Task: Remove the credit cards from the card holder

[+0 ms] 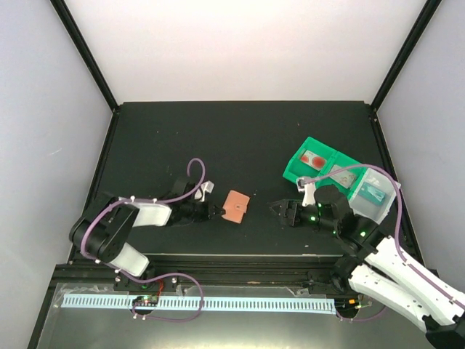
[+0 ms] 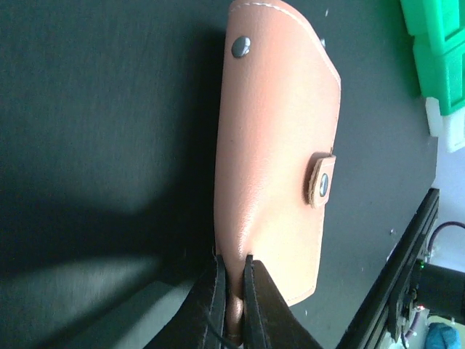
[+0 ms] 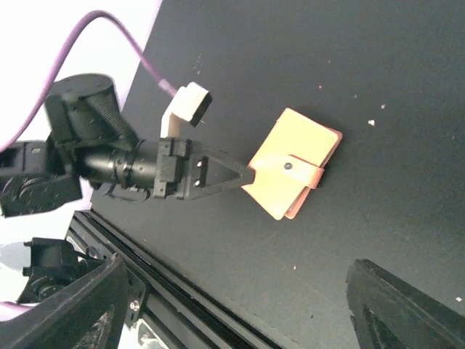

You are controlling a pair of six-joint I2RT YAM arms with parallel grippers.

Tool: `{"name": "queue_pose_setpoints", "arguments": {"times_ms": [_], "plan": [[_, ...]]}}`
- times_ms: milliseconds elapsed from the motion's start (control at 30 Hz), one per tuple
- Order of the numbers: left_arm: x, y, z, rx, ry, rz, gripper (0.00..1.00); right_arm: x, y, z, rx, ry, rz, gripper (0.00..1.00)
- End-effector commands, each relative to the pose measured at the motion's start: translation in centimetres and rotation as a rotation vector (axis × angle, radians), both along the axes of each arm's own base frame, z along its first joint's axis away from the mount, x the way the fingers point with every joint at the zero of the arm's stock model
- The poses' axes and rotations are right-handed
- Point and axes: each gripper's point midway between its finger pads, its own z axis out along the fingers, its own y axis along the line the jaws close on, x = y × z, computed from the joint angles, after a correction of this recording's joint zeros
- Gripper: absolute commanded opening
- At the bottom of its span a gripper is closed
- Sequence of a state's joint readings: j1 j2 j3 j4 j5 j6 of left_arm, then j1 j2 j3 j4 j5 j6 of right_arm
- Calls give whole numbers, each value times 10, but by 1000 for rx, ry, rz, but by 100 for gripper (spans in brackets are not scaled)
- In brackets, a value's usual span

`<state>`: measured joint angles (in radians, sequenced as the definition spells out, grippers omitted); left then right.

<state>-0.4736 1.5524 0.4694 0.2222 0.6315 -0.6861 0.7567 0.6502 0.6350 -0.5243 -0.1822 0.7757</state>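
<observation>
Black table [image 1: 240,131], closed card holder [image 1: 235,206] pinched in left jaws, right jaws spread, cards unseen.

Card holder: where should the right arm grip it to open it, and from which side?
Probably the tab on its free edge, from the right: it stands proud of the closed card holder, whose opposite corner the left gripper pinches.
</observation>
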Motion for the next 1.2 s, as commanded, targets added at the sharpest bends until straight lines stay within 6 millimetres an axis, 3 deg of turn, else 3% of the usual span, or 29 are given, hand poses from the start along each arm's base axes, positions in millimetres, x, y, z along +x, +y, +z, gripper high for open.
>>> {"name": "queue_pose_setpoints", "arguments": {"times_ms": [0, 200, 367, 533, 667, 800, 967, 1167], "plan": [[-18, 8, 2, 8, 5, 76, 2, 2, 8, -12, 15, 53, 8, 79], [-45, 22, 4, 72, -15, 186, 2, 4, 27, -38, 2, 133, 35, 63], [-67, 26, 2, 59, 13, 246, 5, 5, 48, -64, -65, 170, 63, 57], [-77, 20, 10, -22, 23, 253, 28, 2, 68, -91, -152, 217, 111, 54], [-84, 9, 15, -68, 24, 211, 39, 0, 81, -103, -213, 220, 126, 52], [-90, 1, 11, -91, 48, 174, 39, 0, 97, -107, -219, 220, 144, 48], [-90, -17, 23, -181, 31, 106, 34, 8, 114, -106, -296, 175, 152, 39], [-92, -3, 11, -140, 48, 155, 34, 18, 127, -117, -363, 162, 168, 33]]}}
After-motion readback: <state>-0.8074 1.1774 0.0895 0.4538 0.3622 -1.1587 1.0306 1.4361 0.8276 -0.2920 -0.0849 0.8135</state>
